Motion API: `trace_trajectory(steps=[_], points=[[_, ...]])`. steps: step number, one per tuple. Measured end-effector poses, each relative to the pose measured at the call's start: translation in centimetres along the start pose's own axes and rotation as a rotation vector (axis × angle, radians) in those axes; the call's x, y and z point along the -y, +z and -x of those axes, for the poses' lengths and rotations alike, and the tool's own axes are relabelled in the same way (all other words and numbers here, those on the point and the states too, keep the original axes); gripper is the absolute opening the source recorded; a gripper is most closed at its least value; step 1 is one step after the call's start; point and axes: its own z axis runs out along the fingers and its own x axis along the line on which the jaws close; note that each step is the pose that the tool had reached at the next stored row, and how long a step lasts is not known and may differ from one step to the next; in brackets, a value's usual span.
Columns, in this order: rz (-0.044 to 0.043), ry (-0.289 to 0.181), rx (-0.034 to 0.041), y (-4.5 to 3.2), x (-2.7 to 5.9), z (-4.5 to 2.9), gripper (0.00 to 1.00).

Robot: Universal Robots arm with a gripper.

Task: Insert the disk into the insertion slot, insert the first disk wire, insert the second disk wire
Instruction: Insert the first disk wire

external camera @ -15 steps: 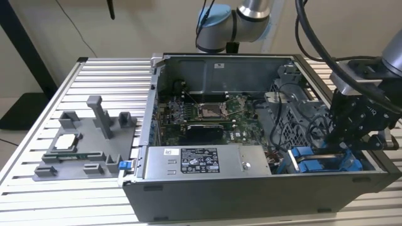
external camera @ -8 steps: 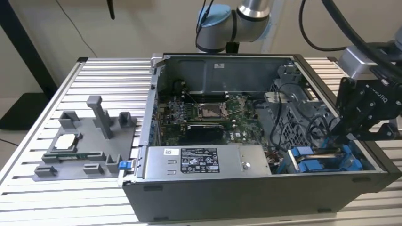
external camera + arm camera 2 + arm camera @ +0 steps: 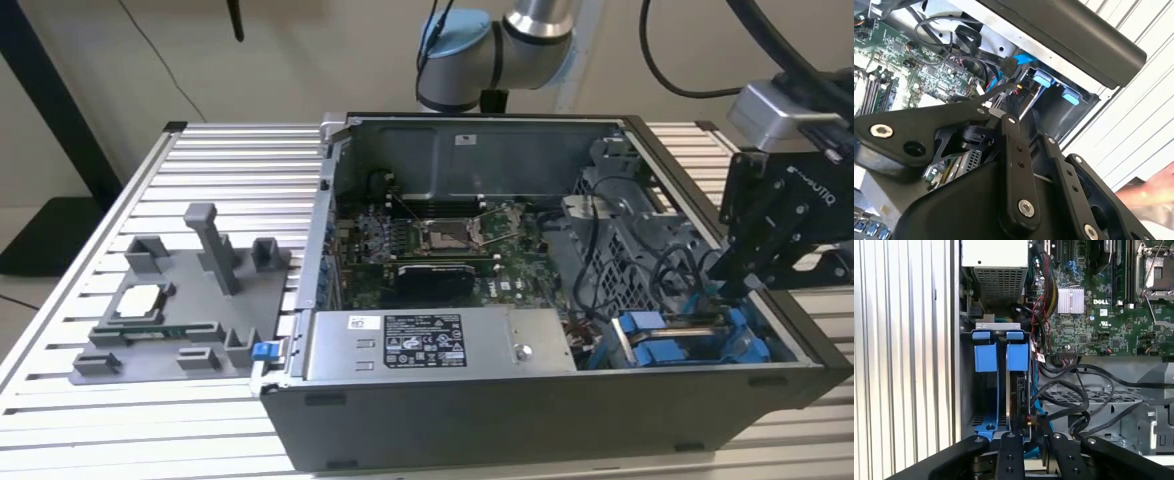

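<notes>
Slatted table (image 3: 134,420), open case (image 3: 534,420): disk (image 3: 1019,390) seated in insertion slot (image 3: 999,326); end effector (image 3: 1033,426) alongside, grip unclear.

The disk (image 3: 1020,390) is seen edge-on, standing upright inside the grey sheet-metal insertion slot (image 3: 967,390). It is clipped in its blue carrier (image 3: 1017,356), just beside a second blue piece (image 3: 985,354).
</notes>
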Motion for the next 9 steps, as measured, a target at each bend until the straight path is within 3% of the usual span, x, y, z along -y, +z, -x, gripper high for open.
trace_trajectory(steps=[4,7,9], points=[[0.0,0.0,-0.0002,-0.02,0.17,0.01,1.0],[0.0031,0.0,-0.0003,-0.06,1.12,0.1,1.0],[0.0067,0.0,-0.0005,-0.5,1.34,0.17,1.0]])
